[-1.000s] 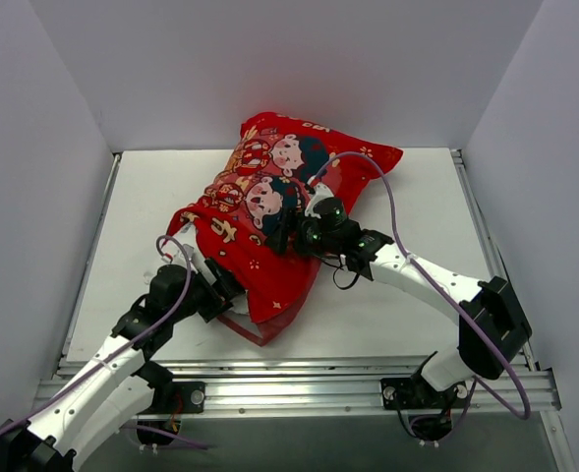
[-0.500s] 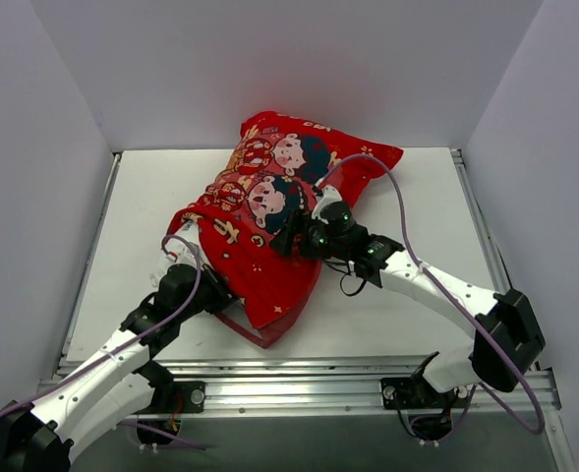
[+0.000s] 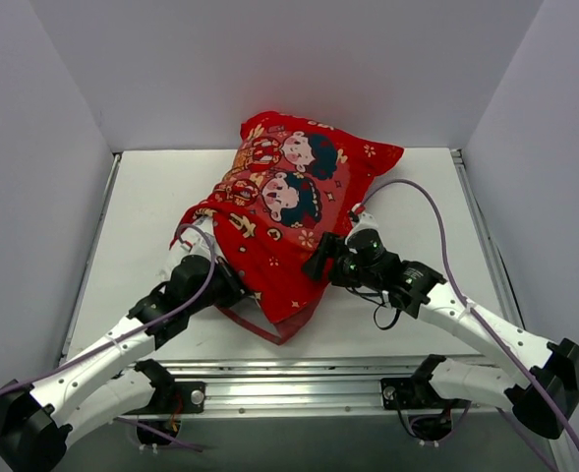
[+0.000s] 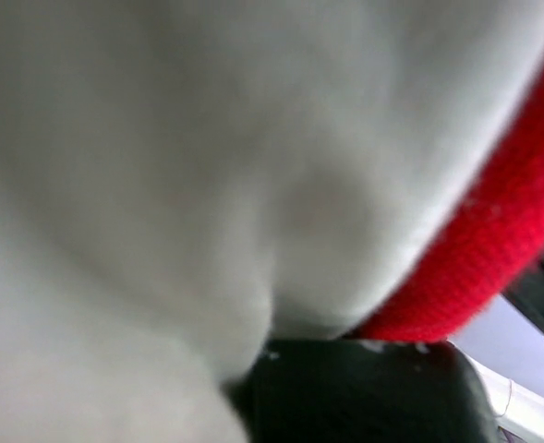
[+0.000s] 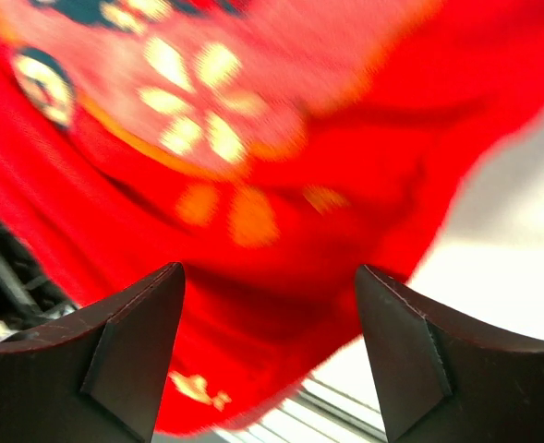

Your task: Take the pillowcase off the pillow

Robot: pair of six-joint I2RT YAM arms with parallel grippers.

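Observation:
The red pillowcase [image 3: 279, 211] with its cartoon children lies slanted across the middle of the table, its open end toward the near left. My left gripper [image 3: 227, 285] is pushed in at that open end and is shut. In the left wrist view the white pillow [image 4: 207, 157] fills the picture and creases down onto my black finger [image 4: 364, 392], with a strip of the pillowcase [image 4: 521, 249] to the right. My right gripper [image 3: 318, 264] stands open over the cover's near right edge. Its view shows the pillowcase [image 5: 253, 138] beyond the fingertips, with nothing between them [image 5: 270, 355].
White walls close the table [image 3: 142, 216] in on the left, back and right. An aluminium rail [image 3: 299, 379] runs along the near edge by the arm bases. Purple cables loop over both arms.
My left gripper has shut at the cover's open end. The right arm has drawn back across the pillowcase toward the near right. The cover has shifted slightly.

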